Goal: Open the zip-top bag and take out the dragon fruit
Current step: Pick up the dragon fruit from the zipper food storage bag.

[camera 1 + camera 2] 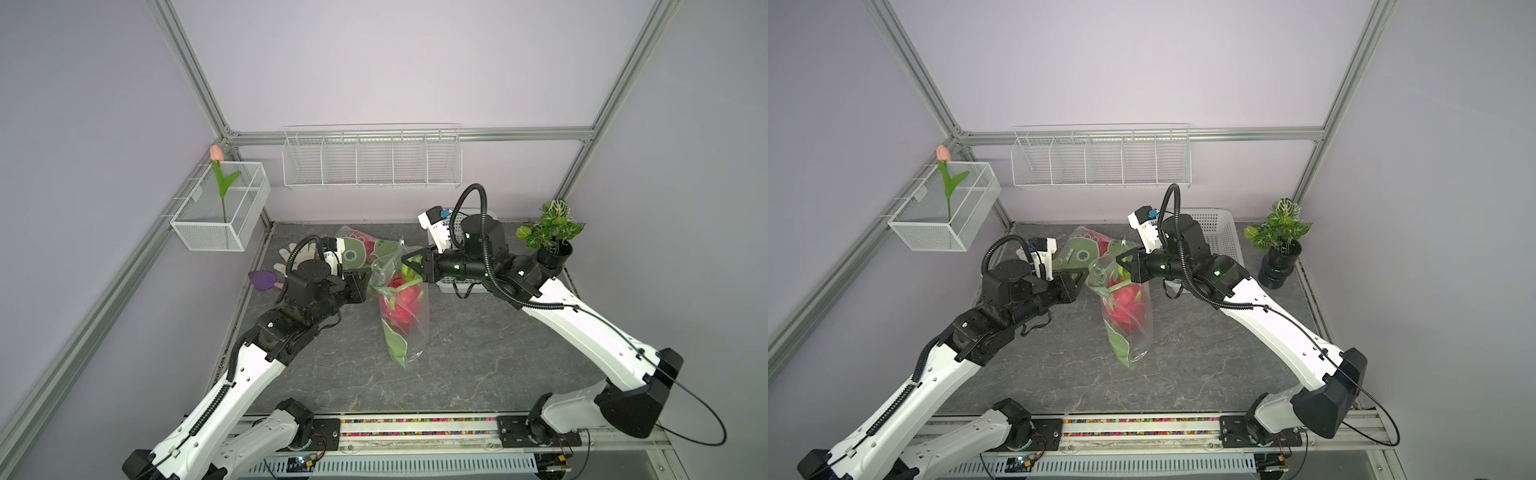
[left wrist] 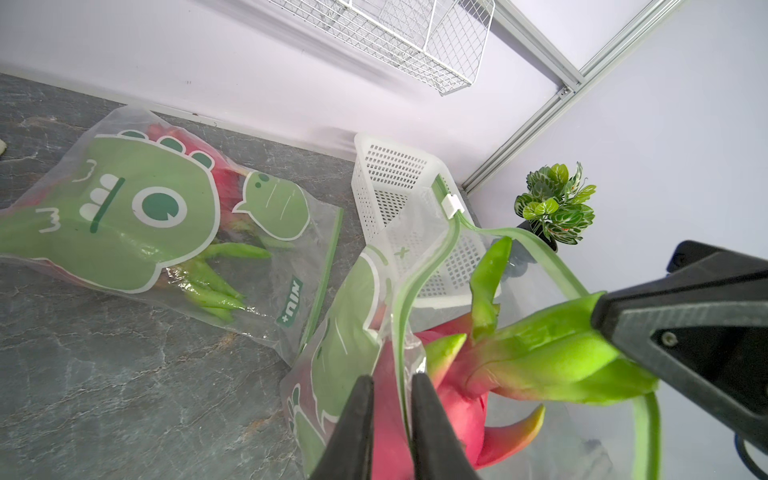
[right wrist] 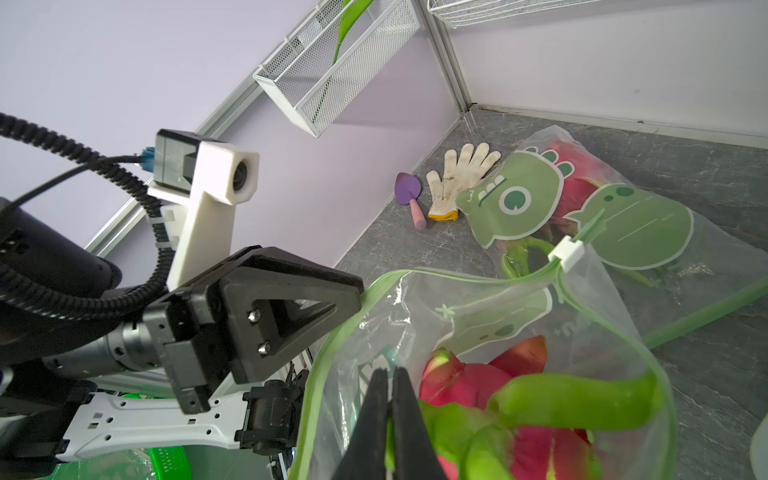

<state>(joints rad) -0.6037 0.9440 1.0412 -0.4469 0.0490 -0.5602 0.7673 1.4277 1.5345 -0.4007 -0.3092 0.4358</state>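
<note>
Right wrist view: my right gripper (image 3: pixel 390 374) is pinched tight on a green scale of the dragon fruit (image 3: pixel 465 384), which sits in the open mouth of the zip-top bag (image 3: pixel 519 299). My left gripper (image 2: pixel 392 380) stands barely parted, the bag's rim running through the gap. The bag's bottom hangs above the grey table (image 1: pixel 478 353).

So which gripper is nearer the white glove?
Left. The left gripper is at the open bag on the side facing the glove; the right gripper, across the bag, is farther.
</note>
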